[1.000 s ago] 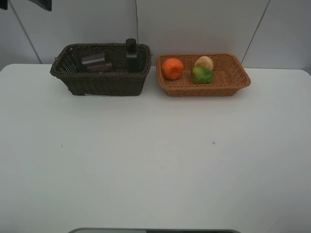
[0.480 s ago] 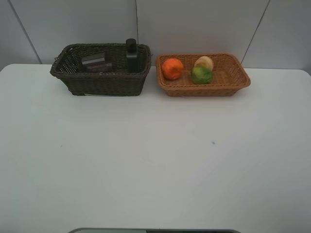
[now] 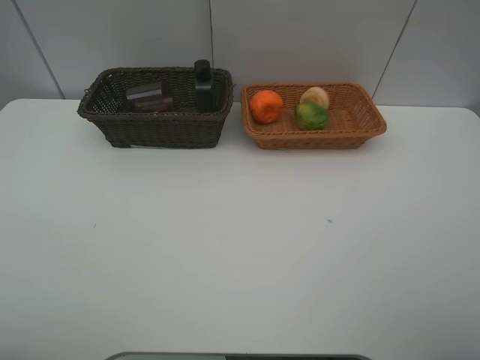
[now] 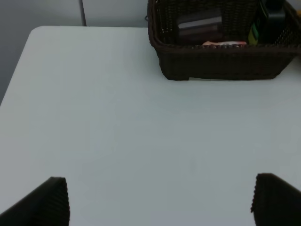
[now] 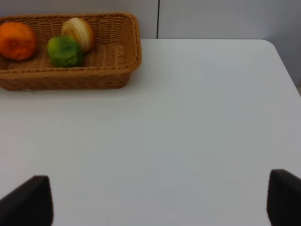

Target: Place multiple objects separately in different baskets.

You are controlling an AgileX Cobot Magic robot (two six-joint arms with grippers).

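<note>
The dark brown basket (image 3: 161, 129) stands at the back left and holds a dark rectangular bottle (image 3: 203, 84), a translucent purplish cup (image 3: 145, 92) and a pink bottle (image 3: 155, 104), which lies low and is partly hidden. To its right, the orange-tan basket (image 3: 322, 138) holds an orange (image 3: 265, 106), an onion (image 3: 315, 97) and a green fruit (image 3: 310, 115). Neither gripper shows in the exterior high view. My left gripper (image 4: 162, 202) is open above bare table, well short of the dark basket (image 4: 221, 63). My right gripper (image 5: 157, 202) is open and empty, well back from the tan basket (image 5: 61, 77).
The white table (image 3: 240, 240) stretches wide in front of both baskets. A grey panelled wall (image 3: 300, 37) rises right behind them. A grey edge (image 3: 240, 356) shows at the front of the table.
A dark part of an arm at the top left corner of the exterior high view has gone out of view. The baskets and their contents have not moved.
</note>
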